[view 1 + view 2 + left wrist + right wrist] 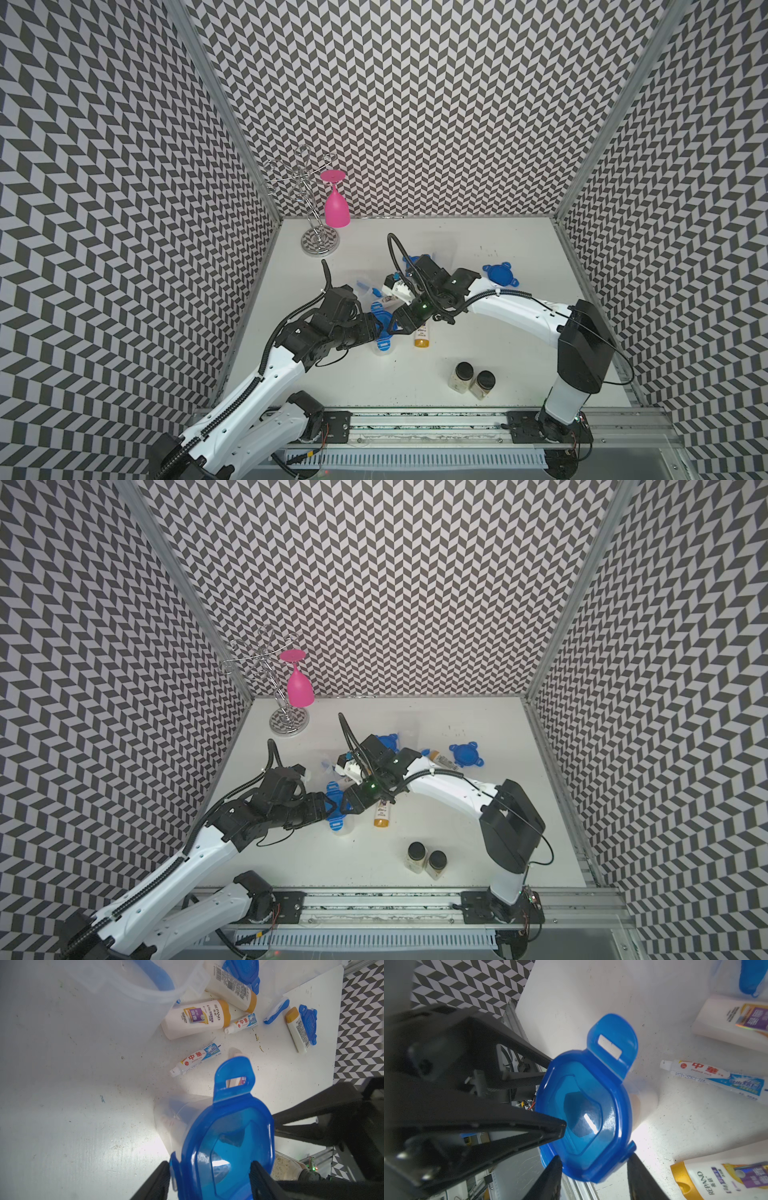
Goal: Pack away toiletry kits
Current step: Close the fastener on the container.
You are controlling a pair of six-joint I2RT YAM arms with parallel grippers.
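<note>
Looks like the lid-closing step. Got blue lid [228,1126] on clear tub [176,1113], upright on worktop [83,1084]. Straddled by left gripper [209,1163] and right gripper [595,1156]; can't tell if clamped or slack. Next: probably snapping tabs [234,1072] down.
</note>
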